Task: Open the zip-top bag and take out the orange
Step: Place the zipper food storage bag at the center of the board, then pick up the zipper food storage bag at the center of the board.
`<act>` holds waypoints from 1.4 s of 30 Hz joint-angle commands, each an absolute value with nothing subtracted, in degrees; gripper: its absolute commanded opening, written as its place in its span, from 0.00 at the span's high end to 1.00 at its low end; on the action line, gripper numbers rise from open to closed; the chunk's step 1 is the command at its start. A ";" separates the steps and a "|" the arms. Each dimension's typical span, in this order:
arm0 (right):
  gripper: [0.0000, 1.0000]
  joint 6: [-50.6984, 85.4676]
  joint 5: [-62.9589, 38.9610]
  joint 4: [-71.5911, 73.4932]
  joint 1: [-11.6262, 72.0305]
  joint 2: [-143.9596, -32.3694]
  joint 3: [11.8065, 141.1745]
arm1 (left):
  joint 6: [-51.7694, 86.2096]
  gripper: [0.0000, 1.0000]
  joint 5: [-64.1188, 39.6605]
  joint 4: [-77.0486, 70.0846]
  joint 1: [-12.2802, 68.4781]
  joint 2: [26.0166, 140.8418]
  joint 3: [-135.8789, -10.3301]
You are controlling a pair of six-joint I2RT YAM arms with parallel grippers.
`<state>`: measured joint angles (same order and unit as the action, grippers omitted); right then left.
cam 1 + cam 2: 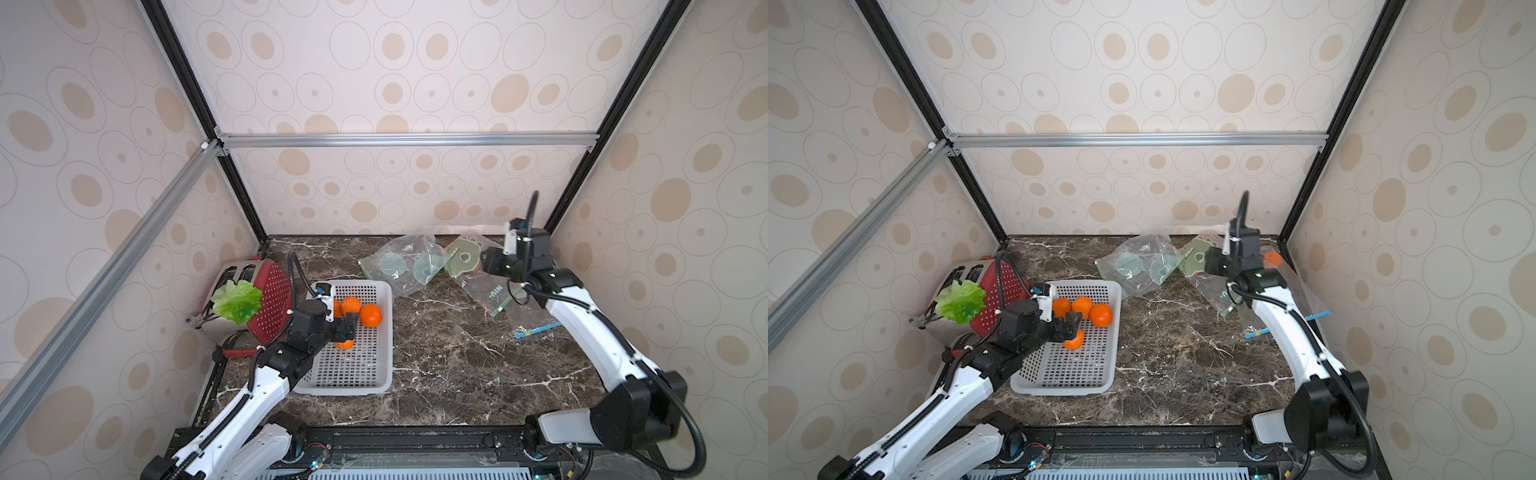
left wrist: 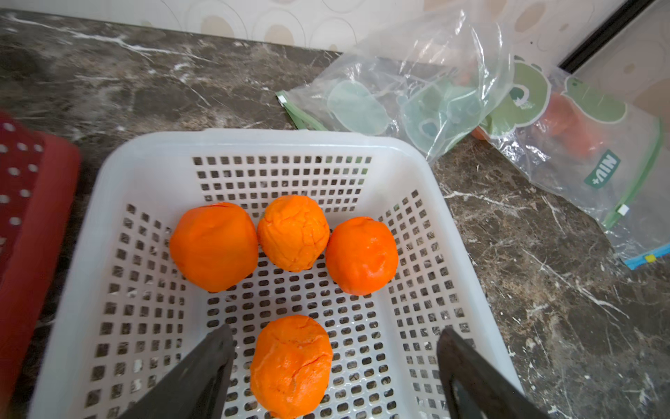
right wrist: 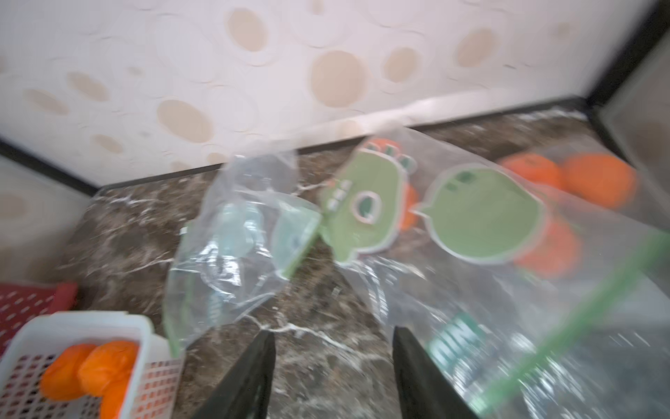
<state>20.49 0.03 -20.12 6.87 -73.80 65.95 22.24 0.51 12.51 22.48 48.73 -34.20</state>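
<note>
left gripper (image 2: 335,331): jaws wide, empty, low over white basket (image 2: 253,145) | orange (image 2: 292,366) lies loose between them, 4 in basket | right gripper (image 3: 333,332): jaws apart, empty, arm stretched over zip-top bag (image 3: 507,290) | I judge drop-off done; next I reach in for bagged oranges (image 3: 598,179).

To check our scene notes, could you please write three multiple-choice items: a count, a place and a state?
1. How many oranges lie in the basket? A two B four C six
2. Where is the lettuce? A on the toaster B in the basket C under the basket
3. The left pincer is: A open B shut on an orange C shut on the lettuce
Key: 1 B, four show in the left wrist view; 2 A, it lies on the toaster; 3 A, its jaws stand wide apart.
</note>
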 commanded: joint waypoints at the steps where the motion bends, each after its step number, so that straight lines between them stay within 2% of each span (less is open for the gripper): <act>1: 0.42 26.86 1.44 -18.60 2.68 -67.49 54.50 | 23.39 0.07 7.34 13.34 21.98 45.69 -33.59; 5: 0.35 30.59 0.84 -18.82 -2.16 -67.01 49.94 | 23.64 0.07 6.77 13.02 22.06 44.47 -32.70; 8: 0.35 35.31 -3.87 -14.85 -5.33 -70.84 48.20 | 23.71 0.07 5.61 12.68 22.09 44.97 -32.71; 19: 0.37 39.91 -6.96 -2.49 -6.27 -87.81 52.14 | 23.12 0.12 1.79 11.88 22.03 45.97 -33.05; 22: 0.47 41.10 -9.10 -1.81 -6.67 -91.72 54.20 | 23.12 0.12 1.14 11.64 22.12 45.75 -33.04; 26: 0.71 43.91 -13.62 3.13 -6.68 -92.69 53.42 | 22.64 0.15 -2.36 9.26 22.12 44.96 -32.61; 30: 0.90 48.15 -19.93 5.43 -5.78 -88.39 50.38 | 22.35 0.18 -7.53 5.39 22.27 45.81 -32.18; 34: 0.96 53.86 -26.43 5.79 -5.22 -80.73 45.33 | 22.16 0.23 -10.61 -1.35 23.33 48.65 -31.11; 39: 1.00 57.34 -29.31 1.33 -3.38 -69.19 39.96 | 15.54 0.25 -8.47 -3.53 33.04 51.86 -34.77; 42: 1.00 58.91 -31.35 -2.62 -2.90 -62.02 37.67 | 14.67 0.26 -11.93 -4.98 35.92 56.68 -37.26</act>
